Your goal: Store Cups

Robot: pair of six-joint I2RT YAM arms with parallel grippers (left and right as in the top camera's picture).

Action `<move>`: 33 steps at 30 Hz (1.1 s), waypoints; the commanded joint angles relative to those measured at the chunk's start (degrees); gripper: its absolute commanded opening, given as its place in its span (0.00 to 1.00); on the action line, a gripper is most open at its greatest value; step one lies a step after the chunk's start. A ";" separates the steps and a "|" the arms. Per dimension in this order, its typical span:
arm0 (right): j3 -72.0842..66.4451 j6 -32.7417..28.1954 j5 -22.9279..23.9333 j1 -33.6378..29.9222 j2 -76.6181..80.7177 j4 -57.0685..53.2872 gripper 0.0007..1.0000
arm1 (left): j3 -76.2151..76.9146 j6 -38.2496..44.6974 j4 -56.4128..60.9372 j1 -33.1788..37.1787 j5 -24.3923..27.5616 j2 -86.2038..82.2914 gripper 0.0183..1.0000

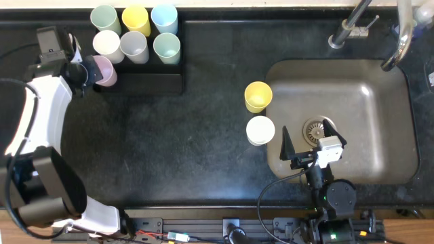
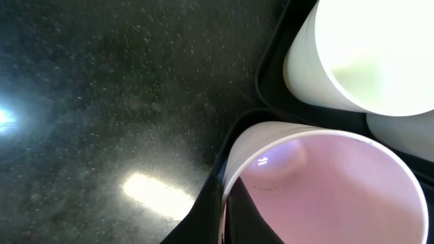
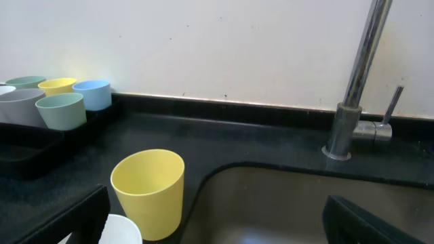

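Glare on worktop (image 2: 152, 193), white cup (image 2: 359, 54) seemingly overexposed

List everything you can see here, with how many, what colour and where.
stored cups: six; two green, yellow, blue, white, grey; tray
pink cup: one; pink; tray's near left corner
loose yellow cup: one; yellow; beside sink
loose white cup: one; white; just nearer the arms
tray: one; black; far left
sink: one; steel; right
faucet: one; metal; behind sink
left gripper: shut on pink cup
right gripper: open, over sink
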 commanded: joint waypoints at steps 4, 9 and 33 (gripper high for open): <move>-0.76 0.00 0.26 -0.33 -0.28 0.33 1.00 | -0.37 1.07 0.79 0.33 1.01 2.86 0.02; -0.76 0.02 0.26 -0.33 -0.28 0.33 1.00 | -0.35 1.07 1.09 0.33 1.18 2.99 0.20; -0.76 0.02 0.26 -0.33 -0.28 0.33 1.00 | 47.56 -14.14 -37.33 -32.94 -12.81 2.08 0.96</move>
